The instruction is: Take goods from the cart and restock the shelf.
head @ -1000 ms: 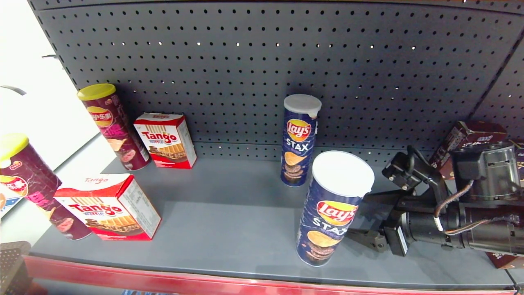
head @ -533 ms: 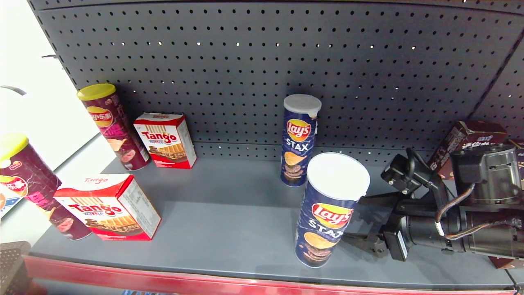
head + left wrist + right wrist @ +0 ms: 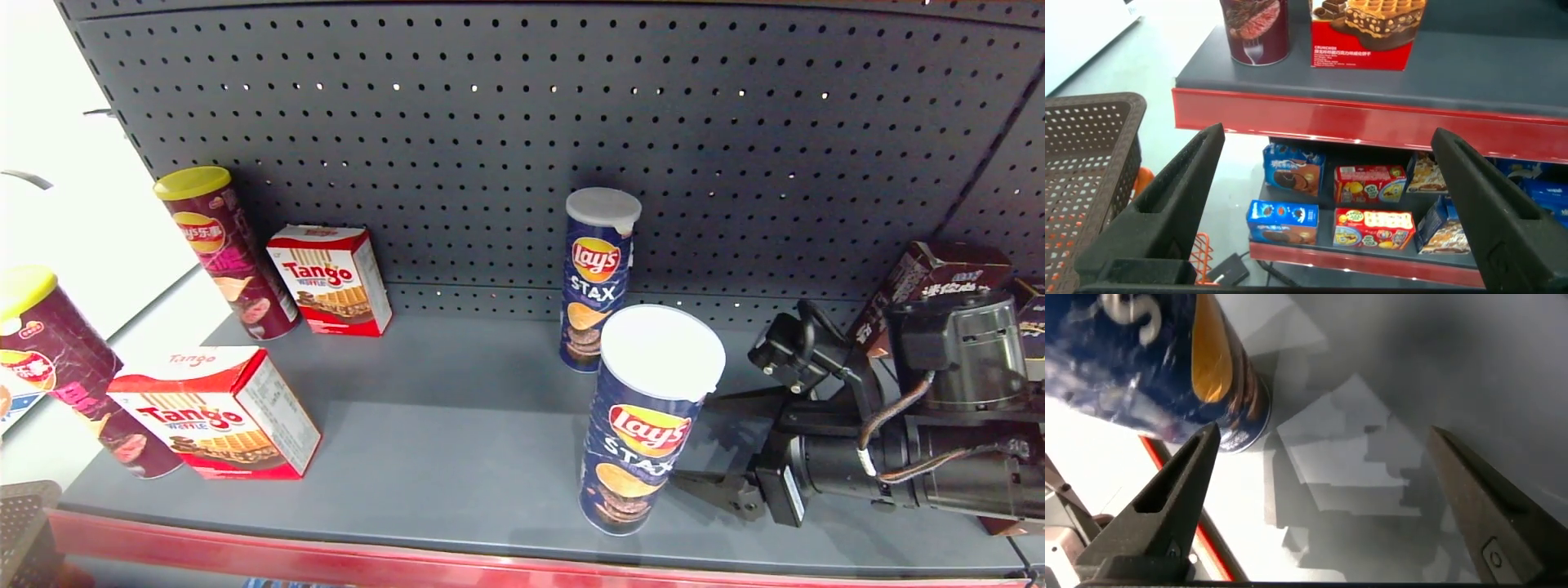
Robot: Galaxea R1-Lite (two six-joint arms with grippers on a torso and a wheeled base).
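Note:
A blue chips can [image 3: 645, 425] with a white lid stands near the front of the grey shelf [image 3: 457, 441]. A second blue can [image 3: 598, 278] stands behind it by the pegboard. My right gripper [image 3: 710, 445] lies low over the shelf just right of the front can, open, its fingertips next to the can's lower half. In the right wrist view the can [image 3: 1143, 359] sits just beyond one finger of the open right gripper [image 3: 1323, 433], not between the two. My left gripper [image 3: 1327, 143] hangs open and holds nothing, below and in front of the shelf's red edge [image 3: 1372, 118].
Two maroon cans [image 3: 224, 249] [image 3: 57, 367] and two red wafer boxes [image 3: 331, 278] [image 3: 216, 412] fill the shelf's left side. Dark brown boxes [image 3: 939, 278] stand at the far right. A dark mesh basket [image 3: 1086, 163] is beside the left gripper; lower shelves [image 3: 1372, 220] hold goods.
The front blue can has slid a little to the left along the shelf, and my right gripper has moved left with it, staying open. The rest of the shelf is unchanged.

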